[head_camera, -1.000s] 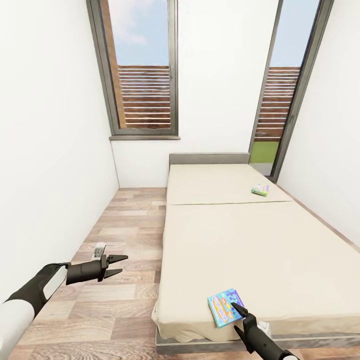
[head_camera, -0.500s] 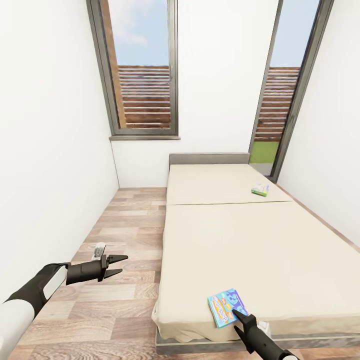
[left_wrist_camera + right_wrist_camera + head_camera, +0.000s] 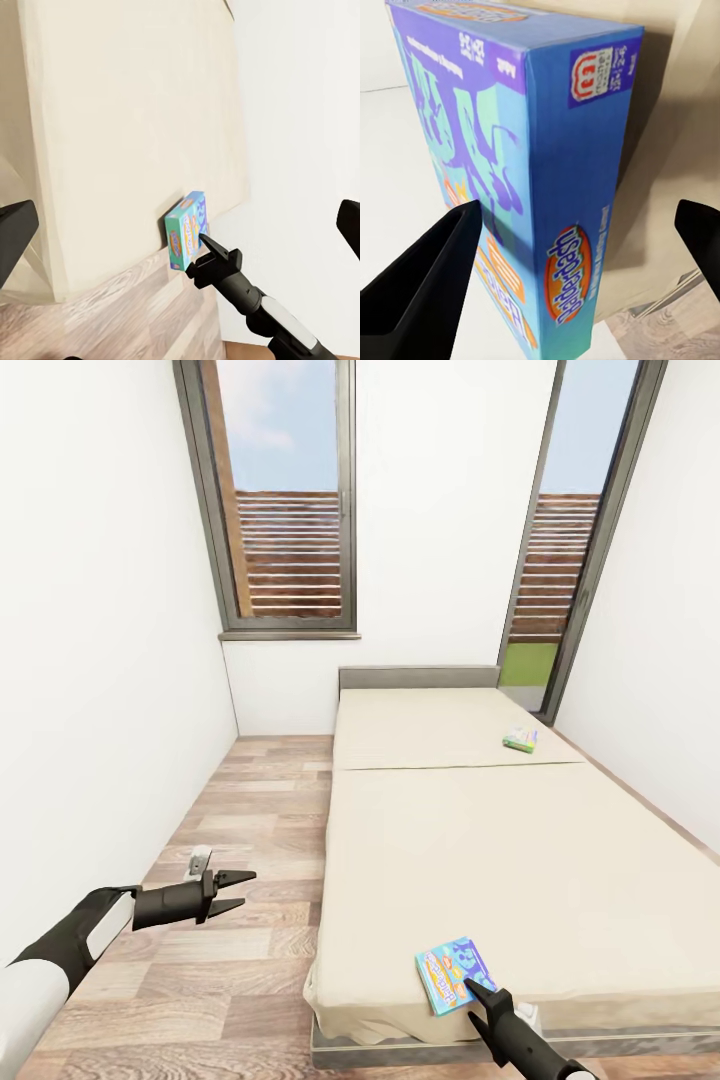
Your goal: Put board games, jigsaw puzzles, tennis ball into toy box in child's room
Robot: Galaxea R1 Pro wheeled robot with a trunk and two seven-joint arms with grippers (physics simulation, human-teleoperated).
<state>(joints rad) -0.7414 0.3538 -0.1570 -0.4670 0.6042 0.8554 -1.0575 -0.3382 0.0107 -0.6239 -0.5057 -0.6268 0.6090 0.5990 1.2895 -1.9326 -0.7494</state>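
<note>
Head view: far green-bordered board game [image 3: 520,739] on bed [image 3: 480,830].

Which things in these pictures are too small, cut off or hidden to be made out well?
- Green-bordered board game, head view: too small, its print unreadable.
- Blue board game, right wrist view: cut off by the picture's edges.
- Right gripper, head view: whether its fingers touch the blue box is unclear.

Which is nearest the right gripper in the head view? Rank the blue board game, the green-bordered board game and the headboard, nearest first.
From the right gripper:
1. Blue board game, at the fingertips, on the bed's near corner.
2. Green-bordered board game, far up the mattress, right side.
3. Headboard, at the bed's far end.
</note>
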